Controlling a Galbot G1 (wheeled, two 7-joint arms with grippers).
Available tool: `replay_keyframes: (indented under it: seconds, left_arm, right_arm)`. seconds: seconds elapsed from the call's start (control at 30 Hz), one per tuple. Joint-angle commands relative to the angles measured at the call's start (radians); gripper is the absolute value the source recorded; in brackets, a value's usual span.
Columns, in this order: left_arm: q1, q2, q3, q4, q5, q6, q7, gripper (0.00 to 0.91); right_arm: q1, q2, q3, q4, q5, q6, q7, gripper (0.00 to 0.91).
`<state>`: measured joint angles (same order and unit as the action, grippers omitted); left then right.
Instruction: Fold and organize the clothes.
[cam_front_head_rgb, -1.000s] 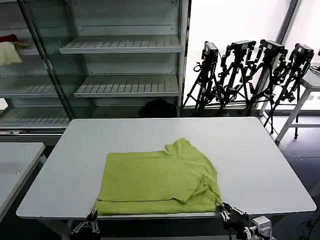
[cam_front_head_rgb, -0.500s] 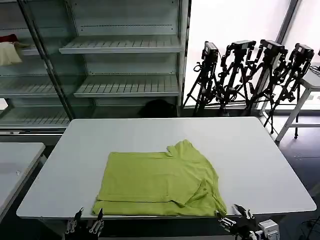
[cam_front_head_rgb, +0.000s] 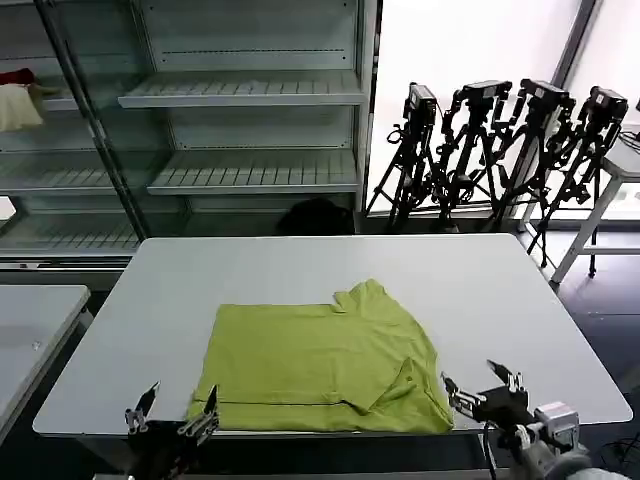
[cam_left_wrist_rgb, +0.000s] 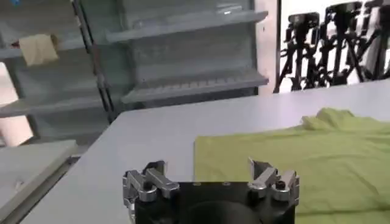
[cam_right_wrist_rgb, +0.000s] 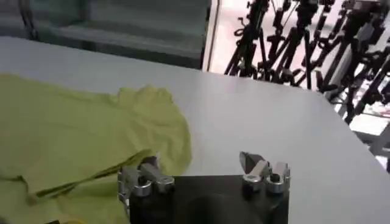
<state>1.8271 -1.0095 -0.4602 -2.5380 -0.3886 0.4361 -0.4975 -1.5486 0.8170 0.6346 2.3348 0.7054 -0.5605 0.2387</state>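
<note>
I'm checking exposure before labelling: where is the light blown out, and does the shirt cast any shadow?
Head view: the window behind the tripods is washed out white; the shirt is evenly lit, with a faint shadow only along its folds. Right wrist view: glare bleaches the far corner of the table. Left wrist view: the left end effector looks dark against the pale table.

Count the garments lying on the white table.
1: a lime T-shirt, partly folded, near the table's front edge, between the open left pincer and open right pincer.
</note>
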Motion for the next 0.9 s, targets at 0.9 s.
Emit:
replay_keyframes:
  seconds: [0.9]
  left_arm:
    - [-0.786, 0.034, 0.1, 0.714, -0.212, 0.142, 0.367, 0.907]
  right_arm:
    - [0.948, 0.276, -0.613, -0.843, -0.078, -0.019, -0.306, 0.907]
